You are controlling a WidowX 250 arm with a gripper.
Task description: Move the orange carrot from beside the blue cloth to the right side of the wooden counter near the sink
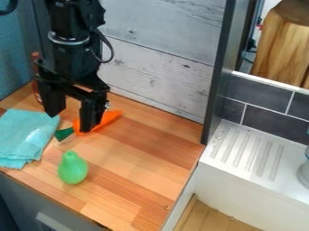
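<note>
On the wood desk (pixel 129 151), toward the view's L side, the black gripper (pixel 69 124) hangs pointing down, its fingers (pixel 91 113) spread w/ a wide gap b/w them & nothing gripped. They're dark, blocky & squared off, tapering a bit at the tips. One tip overlaps the orange body of a toy carrot (pixel 107 120), which lies on its side, slim end pointing to the view's upper R; can't tell if they touch. Carrot's smooth, matte-ish, w/ a dk green flared top near the cloth.

The cloth (pixel 24 135) is turquoise, soft, folded in layers w/ rounded corners, lying flat at the view's L edge. Nearer the camera, just off the cloth, sits a green toy pear (pixel 72 169): glossy plastic, round bottom, narrow neck. A thin reddish-brown item (pixel 36 58) shows partly behind the arm, mostly hidden.

Desk top = glued strips of wood, tan to reddish, grain visible. Behind it, the wall (pixel 160 58) has pale gray, weathered-look boards w/ knots. A dk smooth upright panel (pixel 218 72) stands at the desk's far R corner. Beyond: dk gray rectangular tiles (pixel 259 97) w/ lt grout, plus a white ridged drainboard (pixel 250 151), hard & slightly shiny.
</note>
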